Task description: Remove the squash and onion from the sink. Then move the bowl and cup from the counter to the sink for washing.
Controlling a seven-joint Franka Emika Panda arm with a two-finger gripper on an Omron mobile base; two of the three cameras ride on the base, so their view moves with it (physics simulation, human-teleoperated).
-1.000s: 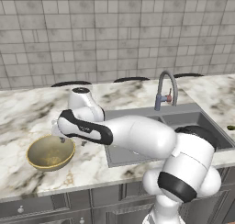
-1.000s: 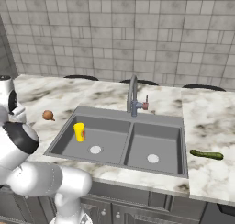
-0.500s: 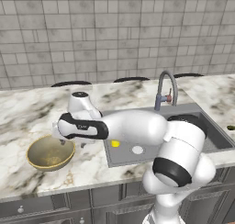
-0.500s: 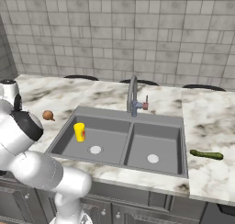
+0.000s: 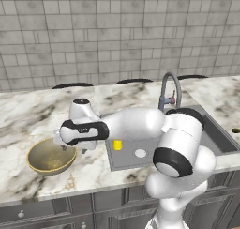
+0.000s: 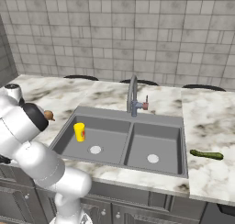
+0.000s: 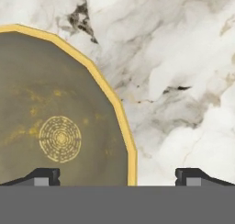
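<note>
Hand view looks straight down on the bowl (image 7: 55, 122), its gold rim passing between the two fingers (image 7: 43, 176), which stand released and wide, gripping nothing. That straddle looks chosen so the fingers can pinch the rim wall, the only thin part such a wide dish offers. The bowl sits mouth up on the marble surface (image 5: 28, 125), left of the sink (image 6: 69, 126); being round, it has no long axis. From the left base view the gripper (image 5: 63, 143) hangs just over the bowl's sink-side edge.

Farther on, the cup (image 6: 79, 131) stands upright in the sink's left basin, so it seems already delivered. The onion (image 6: 48, 115) rests on the surface just left of the sink. The squash (image 6: 206, 154) lies just right of the sink, its long axis roughly parallel to the sink's front edge.
</note>
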